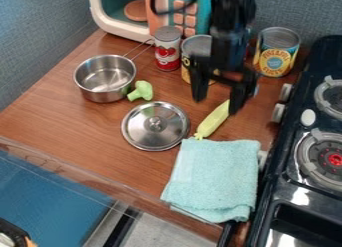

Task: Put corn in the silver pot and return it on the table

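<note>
Hanging over the counter, the gripper [216, 105] has its fingers spread, nothing between them. Corn [213, 121] lies just below on the wood, upper end by the stove-side finger, lower end close to the towel [217, 176]. Looks like toy plastic: probably light, stiff, smooth, hard to damage. Main risk is slip or roll; rounded sides could squirt out of an off-center pinch. Take it across the narrow width at mid-length, pads square to the long axis. Ends taper, so a pinch there would likely let it pivot. Moderate squeeze should do. Keep clear of the terrycloth or it may drag along. Lid [155, 126] sits beside the corn, off the silver pot [105, 77], so the pot is open. Broccoli [141, 91] is right by the pot wall; come in from above, lower the corn inside, then release.
</note>
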Robot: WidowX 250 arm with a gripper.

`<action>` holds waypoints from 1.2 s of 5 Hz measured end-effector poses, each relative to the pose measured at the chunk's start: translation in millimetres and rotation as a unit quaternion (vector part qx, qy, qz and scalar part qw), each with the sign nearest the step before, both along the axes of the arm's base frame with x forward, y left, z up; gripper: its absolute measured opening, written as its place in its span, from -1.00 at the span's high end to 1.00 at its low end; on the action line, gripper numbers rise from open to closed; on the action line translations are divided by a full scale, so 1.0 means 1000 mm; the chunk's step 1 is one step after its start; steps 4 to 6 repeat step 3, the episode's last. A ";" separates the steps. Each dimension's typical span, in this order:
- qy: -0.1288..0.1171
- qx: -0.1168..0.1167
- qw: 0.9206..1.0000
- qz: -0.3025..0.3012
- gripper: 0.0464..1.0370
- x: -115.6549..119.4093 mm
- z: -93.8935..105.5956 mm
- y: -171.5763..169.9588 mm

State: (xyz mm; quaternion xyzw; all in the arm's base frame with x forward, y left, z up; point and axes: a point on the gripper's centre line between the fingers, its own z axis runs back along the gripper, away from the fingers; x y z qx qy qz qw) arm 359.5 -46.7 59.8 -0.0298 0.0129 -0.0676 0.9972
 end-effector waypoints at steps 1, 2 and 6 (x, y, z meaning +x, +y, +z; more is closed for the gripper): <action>-0.025 0.012 1.000 -0.003 -0.93 -0.011 0.030 -0.002; -0.036 0.015 0.999 -0.010 -0.93 -0.029 0.051 -0.003; -0.003 0.015 1.000 -0.014 -0.93 -0.056 0.047 0.008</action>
